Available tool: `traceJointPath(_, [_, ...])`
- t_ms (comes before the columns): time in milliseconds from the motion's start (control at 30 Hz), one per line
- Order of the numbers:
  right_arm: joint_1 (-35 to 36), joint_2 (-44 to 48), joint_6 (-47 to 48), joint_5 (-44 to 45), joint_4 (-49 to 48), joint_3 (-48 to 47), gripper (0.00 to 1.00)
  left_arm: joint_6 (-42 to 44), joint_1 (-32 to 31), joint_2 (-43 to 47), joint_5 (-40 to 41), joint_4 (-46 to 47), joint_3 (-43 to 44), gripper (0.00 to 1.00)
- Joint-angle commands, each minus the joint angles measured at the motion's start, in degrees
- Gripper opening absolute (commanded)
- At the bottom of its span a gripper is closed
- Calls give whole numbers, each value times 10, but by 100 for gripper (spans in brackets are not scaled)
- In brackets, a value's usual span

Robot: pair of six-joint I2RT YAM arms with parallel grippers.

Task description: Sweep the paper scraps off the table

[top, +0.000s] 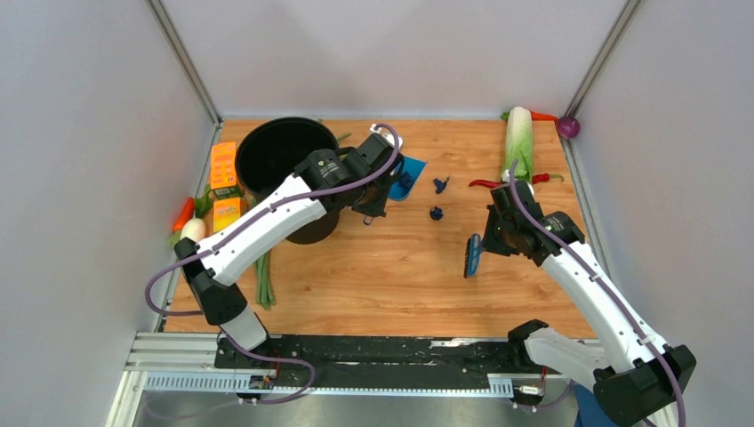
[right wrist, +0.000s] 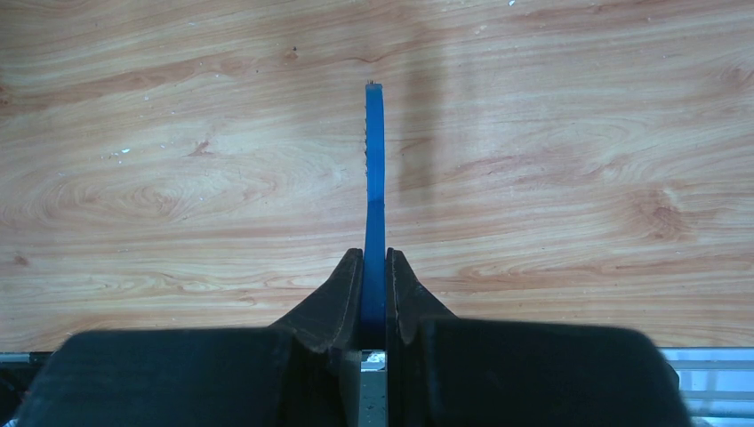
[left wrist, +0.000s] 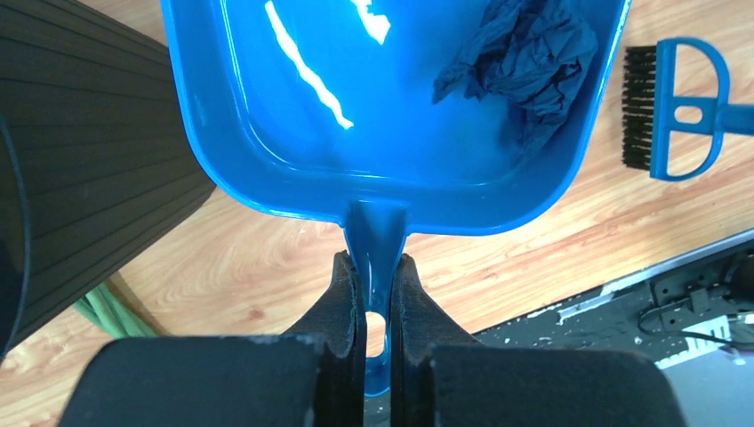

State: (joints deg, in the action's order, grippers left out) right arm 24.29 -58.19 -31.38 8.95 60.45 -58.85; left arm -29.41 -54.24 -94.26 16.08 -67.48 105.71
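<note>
Two small navy paper scraps [top: 440, 184] [top: 436, 213] lie on the wooden table [top: 373, 276], just right of the blue dustpan [top: 407, 176]. My left gripper [top: 377, 197] is shut on the dustpan's handle [left wrist: 375, 267]. In the left wrist view the dustpan [left wrist: 356, 133] is lifted above the table, with a crumpled navy scrap [left wrist: 520, 62] inside it at its right side. My right gripper [top: 500, 233] is shut on the blue hand brush [top: 473, 255], below and right of the loose scraps. The brush shows edge-on in the right wrist view [right wrist: 374, 178] and beside the dustpan in the left wrist view [left wrist: 671, 111].
A black bucket [top: 284, 169] stands at the back left, close to my left arm. Orange boxes [top: 224, 167], green stalks [top: 264, 280] and vegetables lie along the left edge. A cabbage [top: 518, 142], a red chili [top: 485, 183] and a purple onion [top: 569, 127] are at the back right. A black rail [top: 373, 351] runs along the near edge.
</note>
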Motion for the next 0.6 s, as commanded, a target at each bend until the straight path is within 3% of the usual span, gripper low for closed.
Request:
traceJointPath(0, [-2, -3, 10, 8, -20, -3, 0, -9, 19, 36, -31, 24, 8, 0])
traceJointPath(333, [-3, -10, 11, 11, -24, -4, 0, -7, 64, 60, -45, 37, 22, 0])
traceJointPath(567, [-3, -16, 13, 8, -25, -7, 0, -34, 156, 72, -142, 44, 42, 0])
